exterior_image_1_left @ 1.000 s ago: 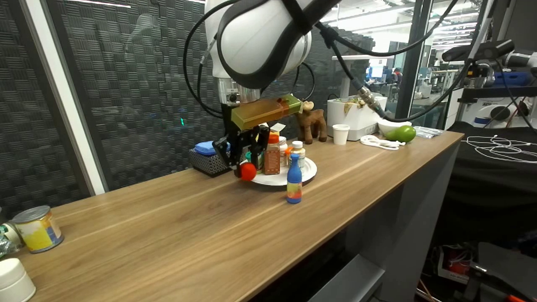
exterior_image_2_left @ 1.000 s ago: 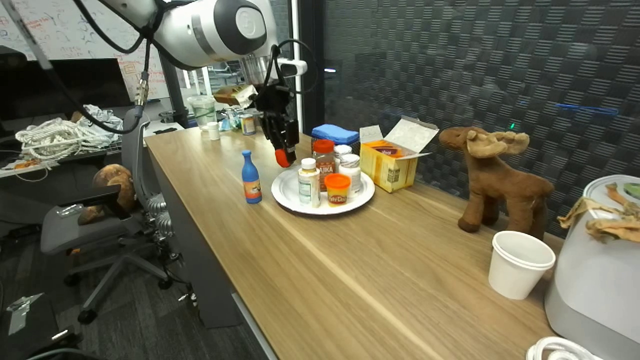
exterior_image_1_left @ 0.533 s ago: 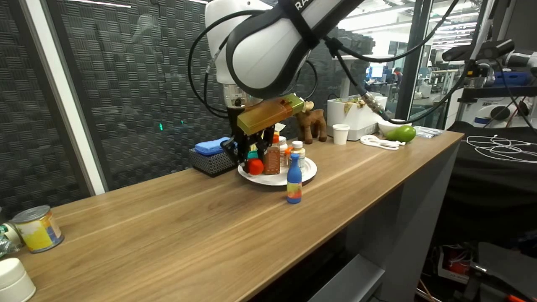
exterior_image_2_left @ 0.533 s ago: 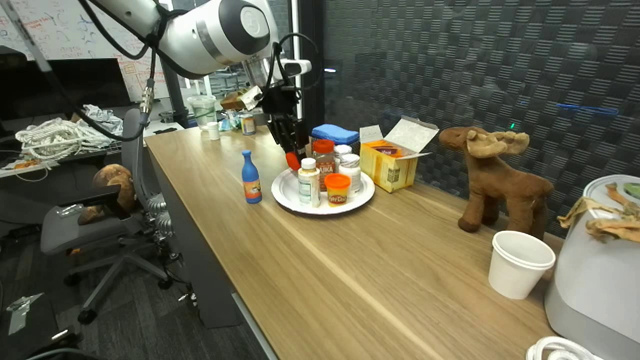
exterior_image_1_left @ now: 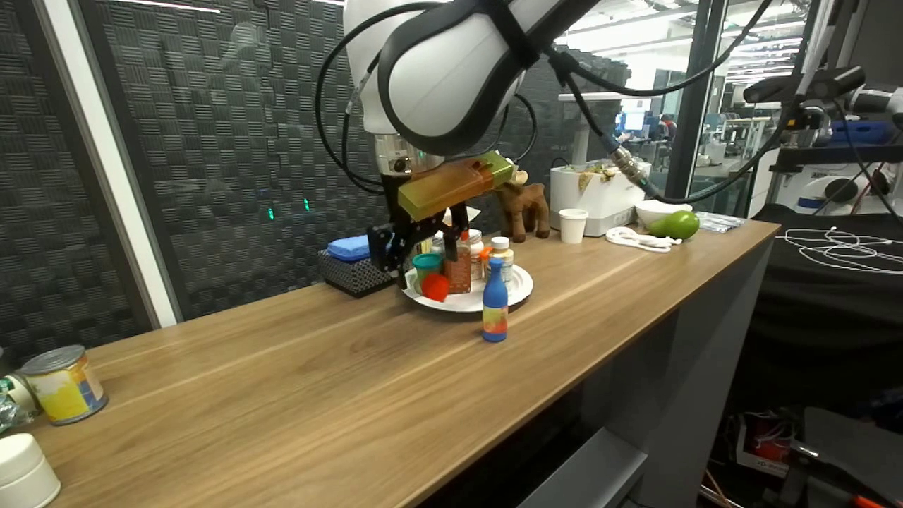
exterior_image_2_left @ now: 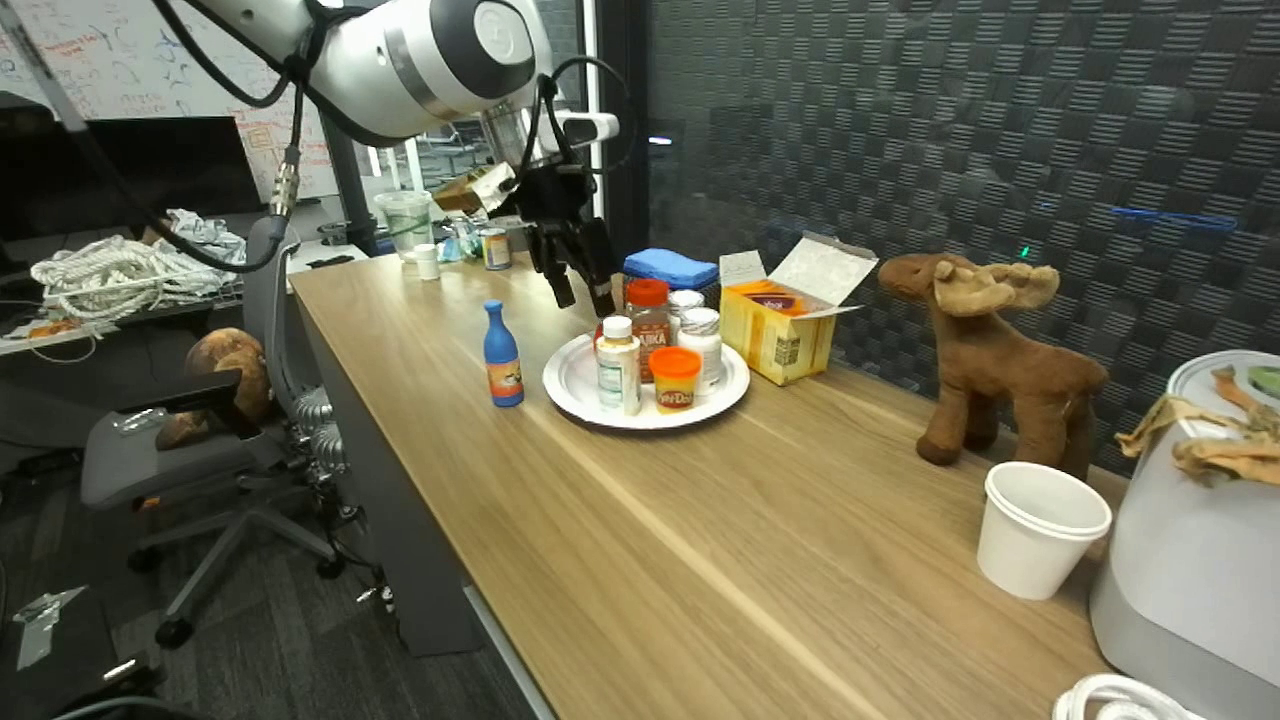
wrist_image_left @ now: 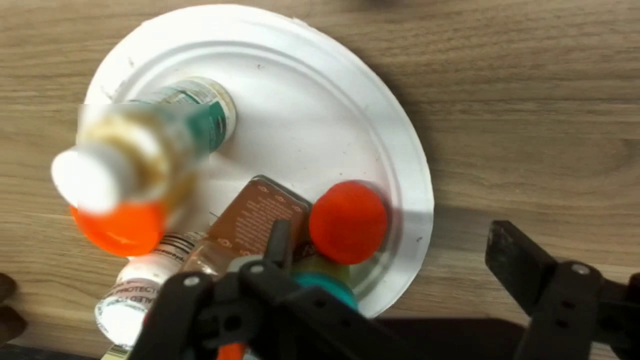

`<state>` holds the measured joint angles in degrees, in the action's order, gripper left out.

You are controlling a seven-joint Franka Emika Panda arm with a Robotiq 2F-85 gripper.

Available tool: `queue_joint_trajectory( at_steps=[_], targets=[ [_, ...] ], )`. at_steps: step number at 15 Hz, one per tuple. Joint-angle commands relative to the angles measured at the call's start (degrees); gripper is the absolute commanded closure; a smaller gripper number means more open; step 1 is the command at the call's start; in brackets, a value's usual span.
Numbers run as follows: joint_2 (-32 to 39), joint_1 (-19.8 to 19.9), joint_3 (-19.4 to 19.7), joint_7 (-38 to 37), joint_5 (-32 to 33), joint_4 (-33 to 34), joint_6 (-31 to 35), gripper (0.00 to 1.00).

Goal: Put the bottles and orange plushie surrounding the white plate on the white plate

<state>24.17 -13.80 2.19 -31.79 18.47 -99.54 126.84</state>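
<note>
Standing upright, neck-up: blue bottle (exterior_image_1_left: 495,303)

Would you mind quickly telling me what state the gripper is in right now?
Gripper: open, holding nothing; the orange ball lies on the plate.

We've got a long wood-grain surface (exterior_image_1_left: 282,395), white plate (exterior_image_2_left: 572,385) sitting flat on it, blue bottle (exterior_image_2_left: 503,360) upright just off the rim. Also on there: a dark patterned box (exterior_image_1_left: 355,277), open yellow carton (exterior_image_2_left: 780,340), plush moose (exterior_image_2_left: 1010,365), white cup (exterior_image_2_left: 1025,550), green fruit (exterior_image_1_left: 681,224), and at one end we can spot a can (exterior_image_1_left: 67,388) and white jar (exterior_image_1_left: 25,469).
</note>
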Motion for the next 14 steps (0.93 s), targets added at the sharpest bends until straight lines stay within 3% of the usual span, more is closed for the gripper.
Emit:
queue_joint_trajectory(
  at_steps=[1, 5, 10, 14],
  targets=[
    [-5.73, 0.76, -0.73, 0.90, -3.05, -2.69, -6.25, 0.00],
    [-9.54, 0.98, -1.38, -3.14, -5.91, -4.24, -10.91, 0.00],
    [-12.26, 2.67, -3.02, -4.39, -12.60, -7.07, -9.80, 0.00],
    [-14.18, 3.83, -2.12, -5.74, -11.61, -10.02, -8.22, 0.00]
  ],
)
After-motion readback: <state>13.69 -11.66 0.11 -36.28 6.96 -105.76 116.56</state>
